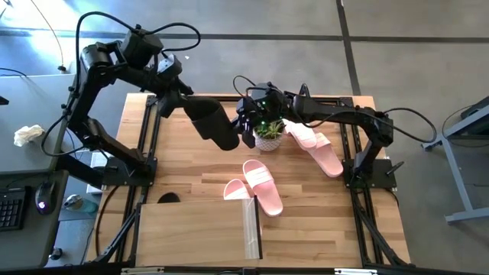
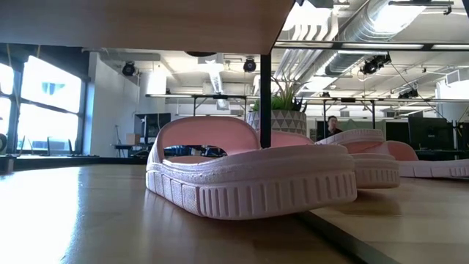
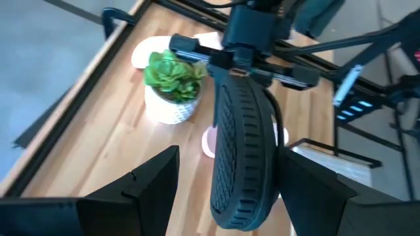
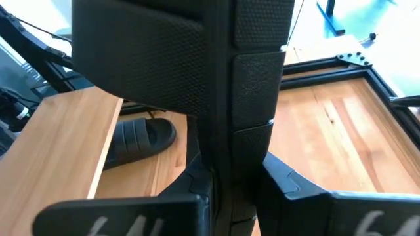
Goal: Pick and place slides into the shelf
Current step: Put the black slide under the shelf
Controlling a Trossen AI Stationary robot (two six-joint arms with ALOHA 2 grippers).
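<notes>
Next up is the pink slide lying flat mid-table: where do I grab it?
Probably best to take the pink slide by its wide strap. It lies sole down, so the strap arches clear of the footbed: come from above, one finger under it from the open heel side, one on top. The right gripper is busy with the black slide.

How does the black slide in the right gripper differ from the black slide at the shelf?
The right gripper holds one black slide in the air, on edge, sole showing; the other black slide lies flat on the table, strap up, partly beneath the shelf top. Both are black. The left gripper, open, faces the held one.
</notes>
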